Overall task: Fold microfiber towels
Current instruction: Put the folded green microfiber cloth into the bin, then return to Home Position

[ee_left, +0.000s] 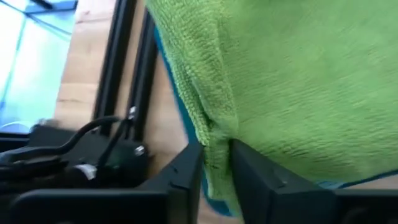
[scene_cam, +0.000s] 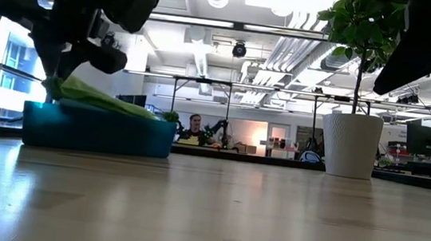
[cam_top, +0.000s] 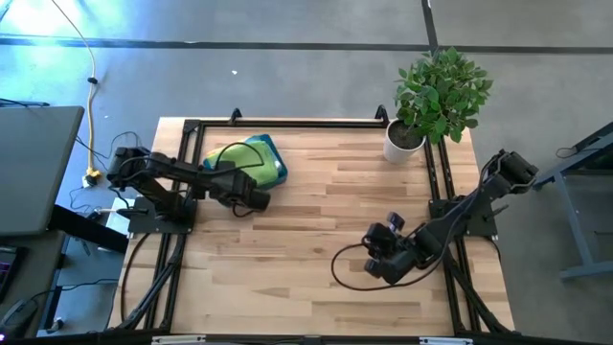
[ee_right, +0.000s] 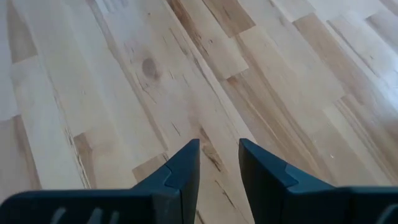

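A lime green microfiber towel lies heaped in a teal tray at the table's far left, one edge spilling over the tray's left rim. My left gripper slants down at the tray's left end, its fingers a little apart with that towel edge between them. My right gripper hangs open over bare wood at the near right, touching nothing. Any other towels are hidden. My left gripper has a bunched fold along the lime green towel's edge in the narrow gap between its two fingers, and the cloth touches both inner sides. The fingers slant down from above. The rest of the towel lies slack on the tray.
A potted plant in a white pot stands at the far right corner. Black frame rails run along the table's far, left and right edges. The wide middle of the wooden table is bare.
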Controlling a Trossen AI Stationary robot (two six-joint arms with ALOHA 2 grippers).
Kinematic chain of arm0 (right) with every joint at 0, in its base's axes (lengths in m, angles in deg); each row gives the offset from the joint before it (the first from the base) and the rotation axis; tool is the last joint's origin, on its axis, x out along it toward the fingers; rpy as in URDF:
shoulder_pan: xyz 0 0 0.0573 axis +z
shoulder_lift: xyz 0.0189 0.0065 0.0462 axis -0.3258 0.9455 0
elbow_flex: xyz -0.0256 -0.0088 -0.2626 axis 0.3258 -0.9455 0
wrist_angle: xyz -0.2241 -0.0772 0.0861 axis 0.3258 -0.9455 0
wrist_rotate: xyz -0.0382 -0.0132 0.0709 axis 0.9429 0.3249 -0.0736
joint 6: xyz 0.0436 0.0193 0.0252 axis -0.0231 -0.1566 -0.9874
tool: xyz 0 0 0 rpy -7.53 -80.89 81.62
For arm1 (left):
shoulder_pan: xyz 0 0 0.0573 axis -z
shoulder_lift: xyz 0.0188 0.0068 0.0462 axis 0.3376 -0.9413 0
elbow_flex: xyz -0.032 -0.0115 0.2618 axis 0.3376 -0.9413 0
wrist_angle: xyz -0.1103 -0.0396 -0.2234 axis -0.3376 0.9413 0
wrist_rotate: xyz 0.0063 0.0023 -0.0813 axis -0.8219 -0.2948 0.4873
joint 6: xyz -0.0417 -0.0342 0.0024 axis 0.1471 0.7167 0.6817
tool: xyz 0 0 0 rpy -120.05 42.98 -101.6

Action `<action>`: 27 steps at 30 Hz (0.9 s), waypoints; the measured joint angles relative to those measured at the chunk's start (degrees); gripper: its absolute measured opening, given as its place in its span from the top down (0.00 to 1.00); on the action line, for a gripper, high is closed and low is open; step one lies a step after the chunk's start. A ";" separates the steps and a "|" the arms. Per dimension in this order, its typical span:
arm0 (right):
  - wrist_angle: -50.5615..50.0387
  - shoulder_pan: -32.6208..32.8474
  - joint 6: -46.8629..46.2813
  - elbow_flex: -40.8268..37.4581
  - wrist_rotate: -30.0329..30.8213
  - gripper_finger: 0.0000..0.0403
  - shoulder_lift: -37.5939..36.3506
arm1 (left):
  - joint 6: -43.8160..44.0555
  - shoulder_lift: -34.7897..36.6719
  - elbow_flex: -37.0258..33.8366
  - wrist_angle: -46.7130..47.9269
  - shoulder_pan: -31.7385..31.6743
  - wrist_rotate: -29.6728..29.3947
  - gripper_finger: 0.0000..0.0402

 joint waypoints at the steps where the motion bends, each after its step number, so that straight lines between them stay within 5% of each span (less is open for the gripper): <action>1: 0.04 -0.16 0.21 0.01 -0.52 0.74 0.00 | -1.07 0.00 0.00 0.40 -0.41 1.07 0.80; 9: -0.14 -0.81 0.42 0.02 -2.46 0.74 -0.49 | -21.67 1.82 2.34 -0.35 -2.11 6.18 0.62; 17: -4.08 -2.15 4.57 0.07 -0.41 0.74 -8.99 | -53.99 8.44 13.25 -6.11 -0.58 11.17 0.62; 27: -15.78 -8.66 7.13 0.08 3.19 0.74 -20.70 | -60.53 29.47 16.92 -20.22 5.72 13.10 0.62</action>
